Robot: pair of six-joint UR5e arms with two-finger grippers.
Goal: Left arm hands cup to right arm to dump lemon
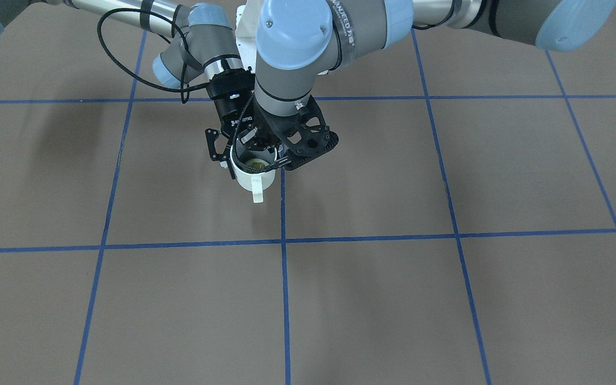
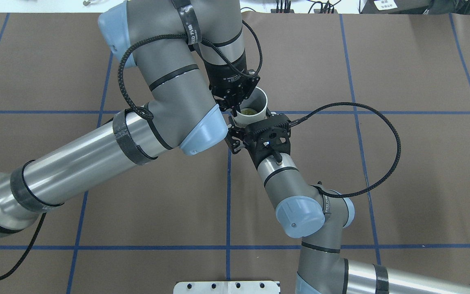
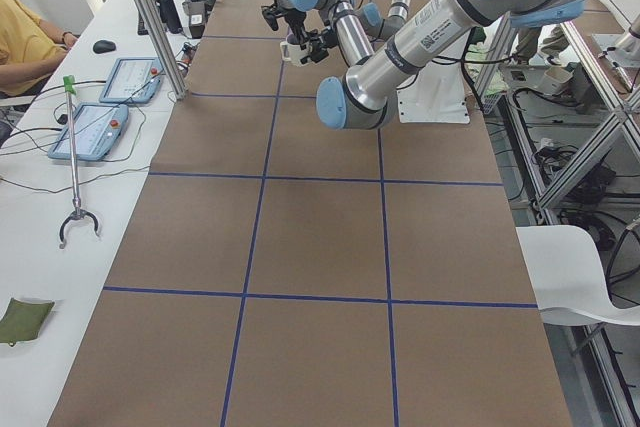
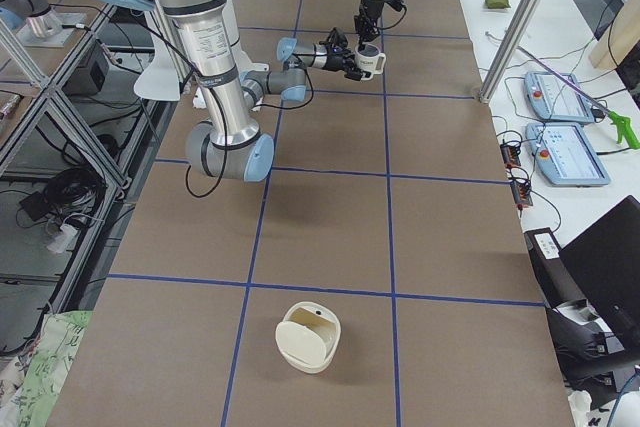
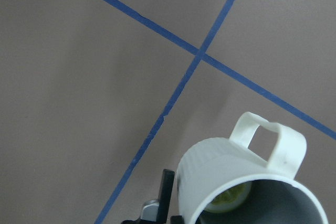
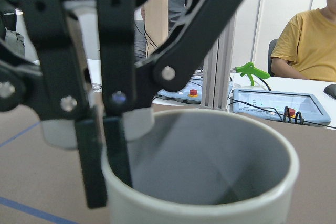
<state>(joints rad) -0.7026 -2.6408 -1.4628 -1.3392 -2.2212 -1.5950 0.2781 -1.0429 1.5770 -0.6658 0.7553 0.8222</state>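
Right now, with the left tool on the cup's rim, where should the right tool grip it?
Best to take the cup by its side wall below the rim, coming in level from the robot's side. The left tool pinches the rim from above, so the top is taken. The handle juts away from the robot, so the rounded near wall is the better hold. Staying level should keep the lemon in.
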